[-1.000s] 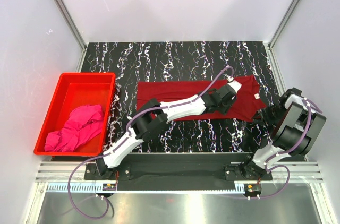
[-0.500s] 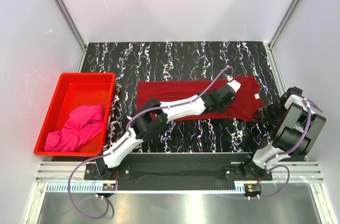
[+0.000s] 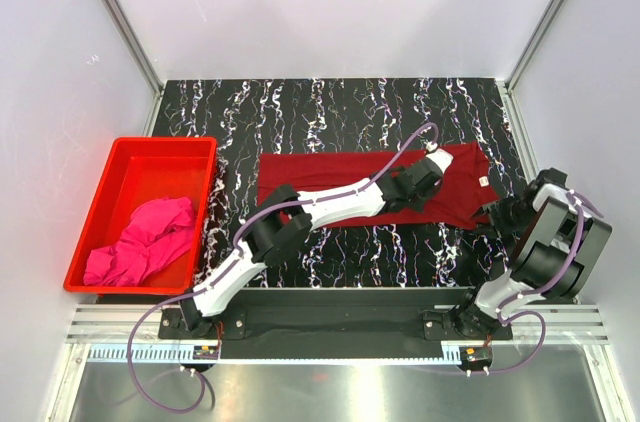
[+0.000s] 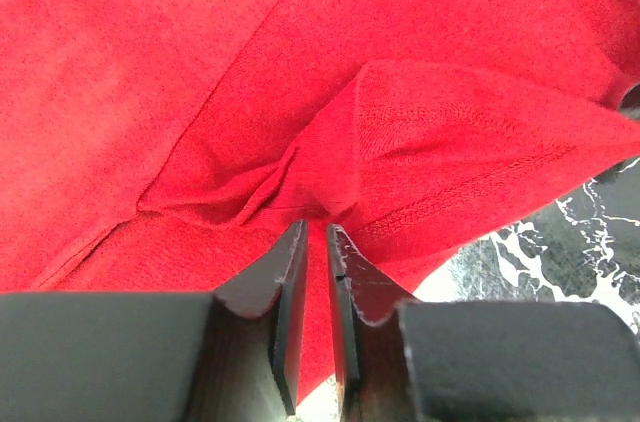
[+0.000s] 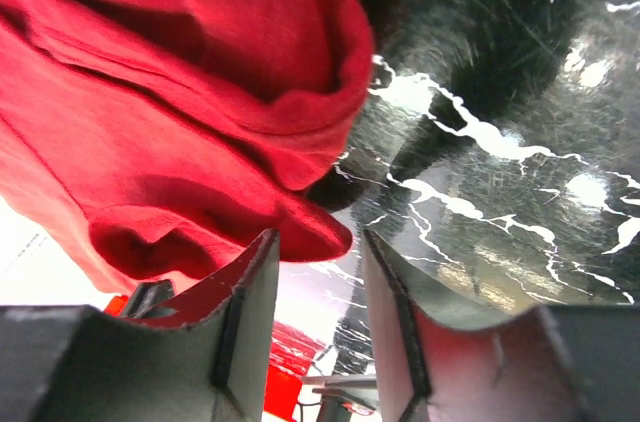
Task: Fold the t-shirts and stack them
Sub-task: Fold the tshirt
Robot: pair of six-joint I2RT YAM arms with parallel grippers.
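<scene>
Left wrist view: left gripper (image 4: 315,242) clenches a ridge of the crimson t-shirt (image 4: 420,112), spread right of the bin (image 3: 160,142), probably to fold it; right gripper (image 5: 318,242) gapes, empty, at its far hem.

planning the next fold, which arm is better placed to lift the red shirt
Left, probably: left gripper is shut on a pinch of the crimson shirt; right gripper hangs open at its edge.
</scene>
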